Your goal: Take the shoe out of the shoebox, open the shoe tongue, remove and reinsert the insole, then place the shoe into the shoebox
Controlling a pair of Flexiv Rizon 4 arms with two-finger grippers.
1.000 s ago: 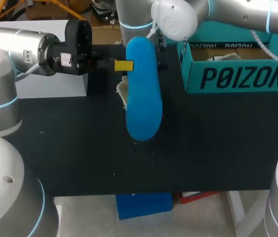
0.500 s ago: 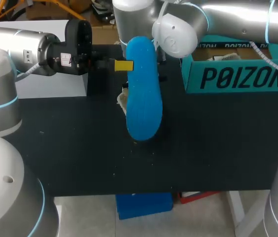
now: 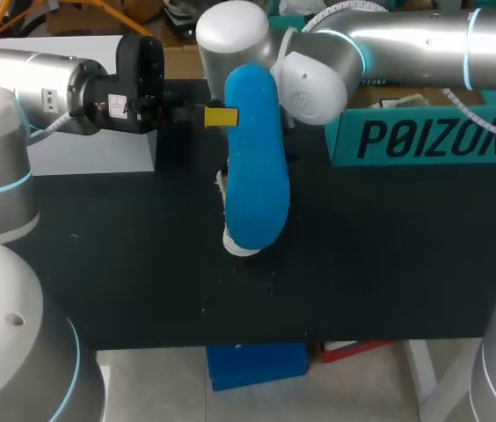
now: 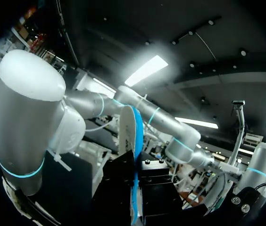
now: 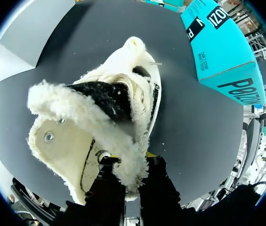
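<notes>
Shoe [image 3: 255, 167]: near the middle of the table [image 3: 142, 264], left of the shoebox [image 3: 428, 139] and apart from it. The long axis lies about level; the toe end is low and towards the near edge of the table, the heel end is low too; the blue insole, out of the shoe and held over it, faces the head camera, the shoe's opening faces up beneath it. Whether the toe touches the table cannot be told.

Left gripper [image 3: 221, 116]: reaches in level from the left side and meets the blue insole near its far end; clamped on the insole.

Right gripper [image 5: 129, 165]: pinched on the fleece-lined edge [image 5: 130, 155] of the shoe opening; the toe lies ahead of the fingers, pointing away from them.

View differences:
- The head view shows the blue insole, one yellow tip of the left gripper against the insole's edge, and the right arm [image 3: 389, 40] crossing behind the insole; the right gripper and the shoe opening are hidden there.
- The right wrist view shows what the head view hides: the white upper, the fleece lining, a dark inner surface, and the table behind the toe, with the shoebox off to one side.
- The left wrist view shows the insole edge-on; a thin blue and white strip runs down between the two dark fingers, the insole's white face on one side and its blue face on the other.
</notes>
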